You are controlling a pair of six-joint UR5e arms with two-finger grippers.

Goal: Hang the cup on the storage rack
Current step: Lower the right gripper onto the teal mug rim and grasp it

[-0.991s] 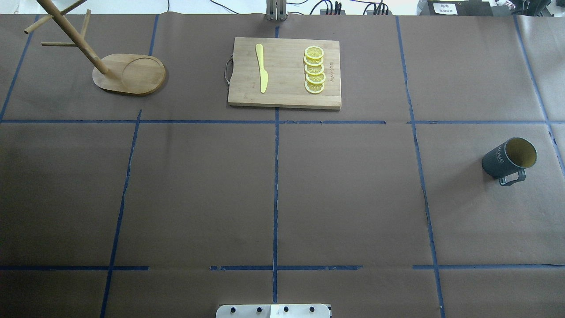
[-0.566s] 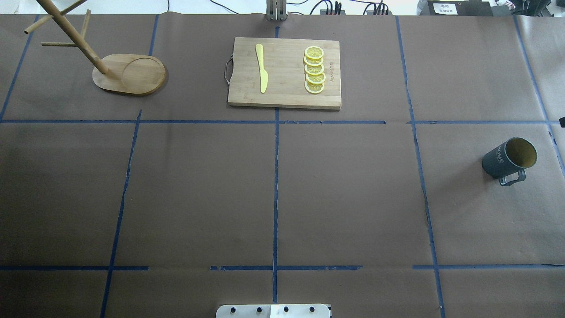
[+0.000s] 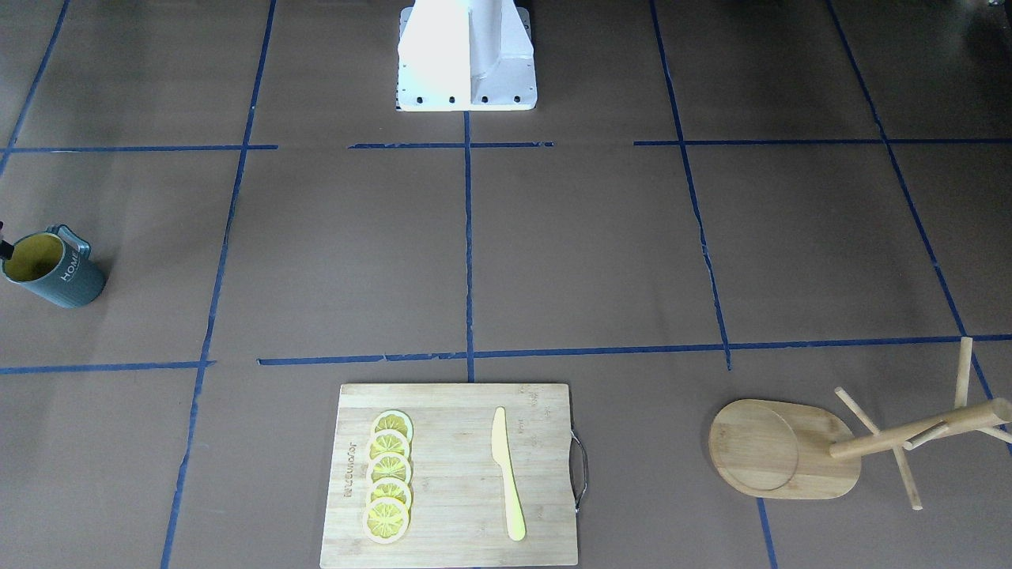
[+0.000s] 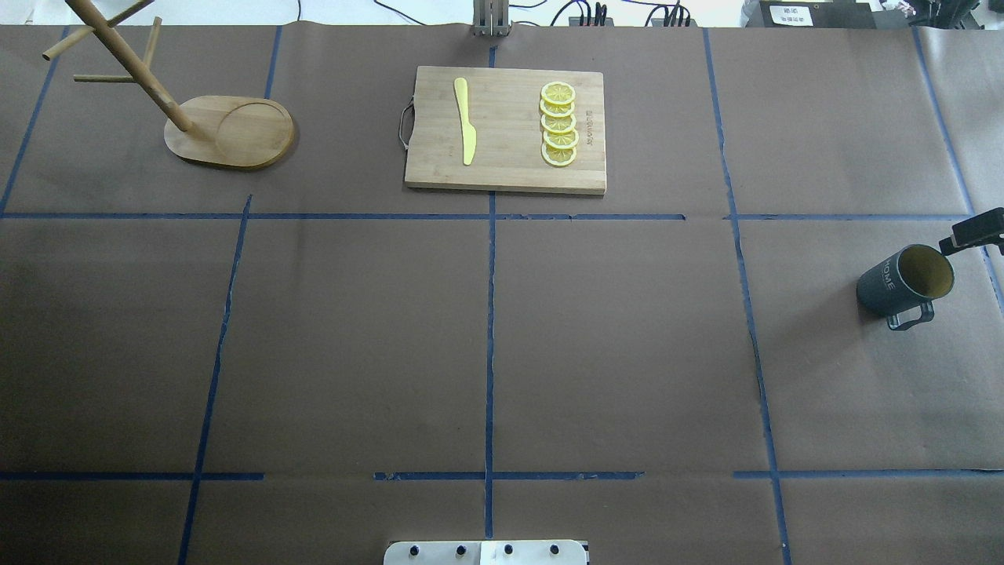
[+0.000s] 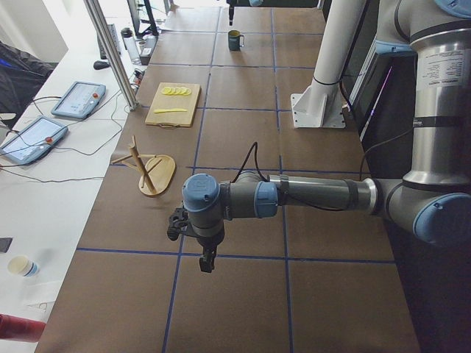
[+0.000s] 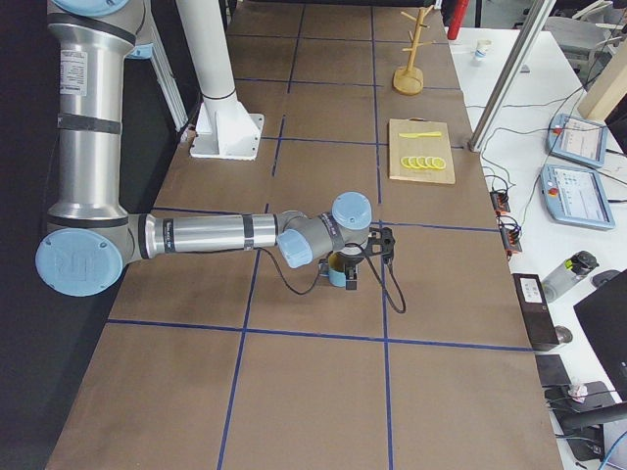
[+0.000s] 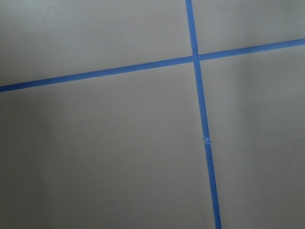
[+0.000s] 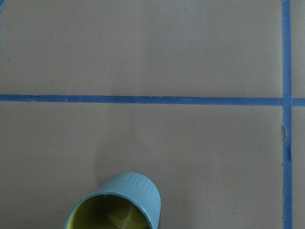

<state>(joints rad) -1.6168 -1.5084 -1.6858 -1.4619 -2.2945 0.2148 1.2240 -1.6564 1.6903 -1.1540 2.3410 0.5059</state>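
The cup (image 4: 904, 282), a dark teal-grey ribbed mug with a yellow inside, stands upright at the table's right side with its handle toward the robot. It also shows in the right wrist view (image 8: 118, 202) at the bottom edge. The storage rack (image 4: 229, 132) stands at the far left, with its post and pegs rising to the left. My right gripper (image 4: 976, 229) reaches in from the right edge, just beside the cup's rim; I cannot tell whether it is open. My left gripper (image 5: 207, 261) hangs over bare table, far from the cup and the rack; I cannot tell its state.
A bamboo cutting board (image 4: 506, 176) lies at the far middle, with a yellow knife (image 4: 464, 122) and several lemon slices (image 4: 558, 124) on it. The robot's base plate (image 4: 486, 552) sits at the near edge. Blue tape lines cross the brown table cover.
My right gripper has come into the overhead view from the right edge and now sits next to the cup's rim. The cup and the rack have not moved.
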